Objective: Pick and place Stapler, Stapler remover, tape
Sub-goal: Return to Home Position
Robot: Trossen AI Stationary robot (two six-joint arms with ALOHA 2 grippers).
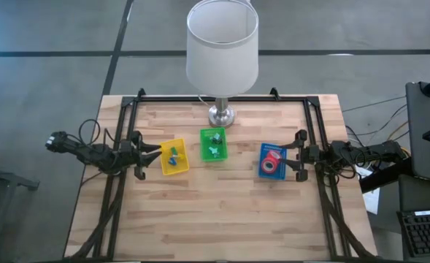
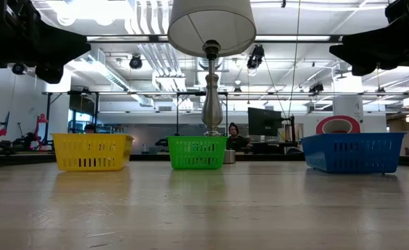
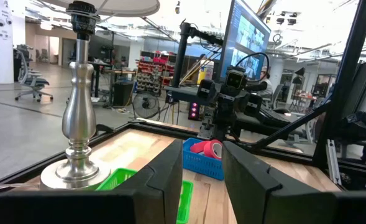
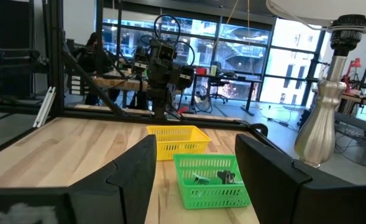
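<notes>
Three small baskets stand in a row on the wooden table: yellow [image 1: 174, 157], green [image 1: 214, 144] and blue [image 1: 271, 161]. Red tape rolls [image 1: 272, 158] lie in the blue basket; one with a pale core [image 2: 337, 125] stands up above its rim. The yellow basket holds small blue and green items [image 1: 172, 154]. The green one holds pale green and dark items [image 4: 214, 178]. My left gripper [image 1: 155, 151] hovers open just left of the yellow basket. My right gripper [image 1: 296, 155] hovers open just right of the blue basket. The open fingers of each show in its own wrist view, left [image 3: 202, 162] and right [image 4: 195, 155].
A lamp with a white shade [image 1: 222, 44] and a silver base [image 1: 220, 115] stands at the far edge, right behind the green basket. A black frame [image 1: 222, 97] runs round the table's far and side edges. Bare wood [image 1: 222, 219] fills the near half.
</notes>
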